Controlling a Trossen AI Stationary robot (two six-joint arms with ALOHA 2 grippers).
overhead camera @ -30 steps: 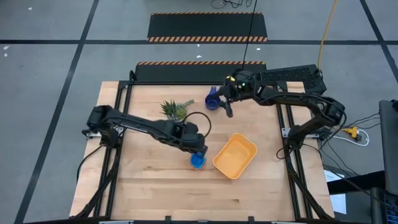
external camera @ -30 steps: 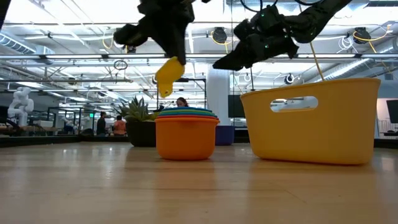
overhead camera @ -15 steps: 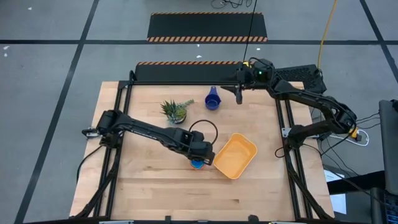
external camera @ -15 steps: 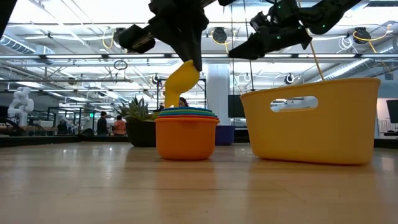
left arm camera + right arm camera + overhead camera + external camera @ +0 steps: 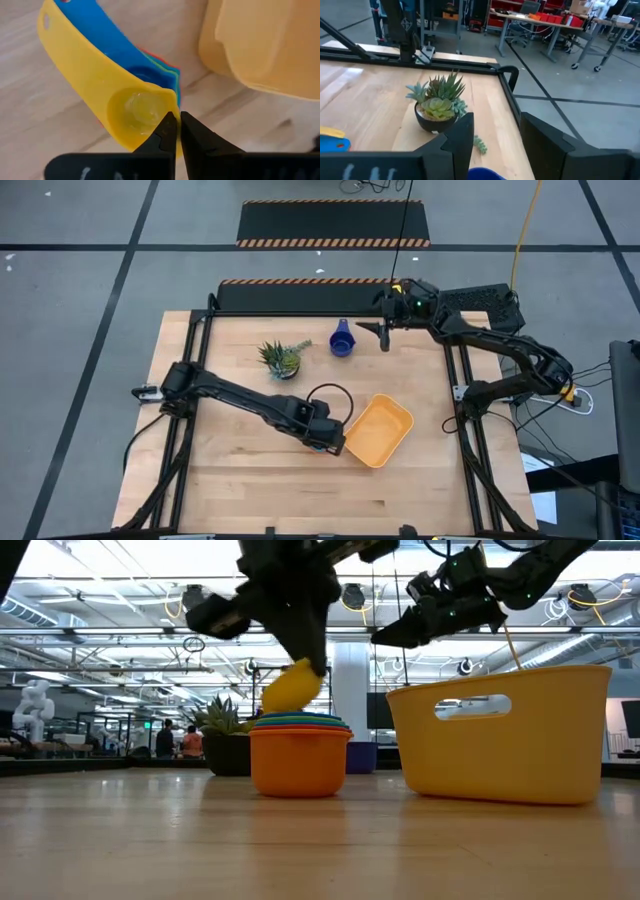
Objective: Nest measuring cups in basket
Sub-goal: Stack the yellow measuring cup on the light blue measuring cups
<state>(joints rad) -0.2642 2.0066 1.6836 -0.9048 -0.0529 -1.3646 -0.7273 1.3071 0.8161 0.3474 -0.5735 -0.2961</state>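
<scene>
We see the left gripper (image 5: 175, 131) pinching the yellow cup (image 5: 112, 95) just over the stacked cups (image 5: 298, 755), beside the basket (image 5: 379, 429).

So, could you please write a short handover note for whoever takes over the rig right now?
Left pincer: shut on the yellow cup, low over the nested stack beside the basket.
Right pincer: open, empty, at the table's far edge near the dark blue cup.
Done: most cups stacked, on the table.
Left: seat the yellow cup, add the dark blue one, get the stack into the basket.
</scene>
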